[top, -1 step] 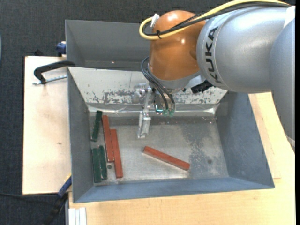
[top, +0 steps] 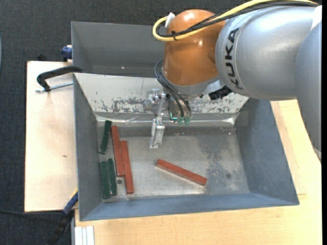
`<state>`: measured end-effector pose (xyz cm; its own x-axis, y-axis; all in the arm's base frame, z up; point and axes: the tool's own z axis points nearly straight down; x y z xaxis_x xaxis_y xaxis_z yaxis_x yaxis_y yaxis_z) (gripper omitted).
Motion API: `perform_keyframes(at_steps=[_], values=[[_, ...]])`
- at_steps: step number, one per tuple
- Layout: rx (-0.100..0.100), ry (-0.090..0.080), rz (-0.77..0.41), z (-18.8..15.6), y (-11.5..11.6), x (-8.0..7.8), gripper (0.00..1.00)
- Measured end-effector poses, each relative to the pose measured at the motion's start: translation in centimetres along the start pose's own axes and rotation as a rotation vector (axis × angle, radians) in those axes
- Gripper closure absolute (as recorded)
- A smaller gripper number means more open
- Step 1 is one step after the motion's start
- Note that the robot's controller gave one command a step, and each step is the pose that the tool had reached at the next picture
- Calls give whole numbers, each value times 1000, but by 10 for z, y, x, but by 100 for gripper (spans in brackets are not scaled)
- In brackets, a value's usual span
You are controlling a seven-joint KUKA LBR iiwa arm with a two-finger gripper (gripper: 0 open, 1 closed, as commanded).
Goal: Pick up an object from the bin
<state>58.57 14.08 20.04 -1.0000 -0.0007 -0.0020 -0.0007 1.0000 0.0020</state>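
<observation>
The gripper (top: 156, 143) hangs over bare floor near the back wall of the bin (top: 265, 137), with nothing in it; whether it is open or closed cannot be told from this angle. Nearest to it, toward the front and middle, a long flat red stick (top: 181, 172) lies alone and aslant. It looks stiff and light, probably wood or plastic, and likely to skid on the metal floor if nudged. It is best taken across its narrow width near the middle, since a hold near one end would probably let it swing or tip. Along the left wall two red sticks (top: 122, 162) and some green sticks (top: 108, 178) lie side by side, touching, leaving little room to close around any one of them
</observation>
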Motion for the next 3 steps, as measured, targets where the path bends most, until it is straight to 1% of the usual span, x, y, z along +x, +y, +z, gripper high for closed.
perform_keyframes(at_steps=[1,2,3], values=[[0,-4,-80,42,-8,4,0],[0,-2,2,98,-24,-1,0],[0,3,9,125,-58,20,0]])
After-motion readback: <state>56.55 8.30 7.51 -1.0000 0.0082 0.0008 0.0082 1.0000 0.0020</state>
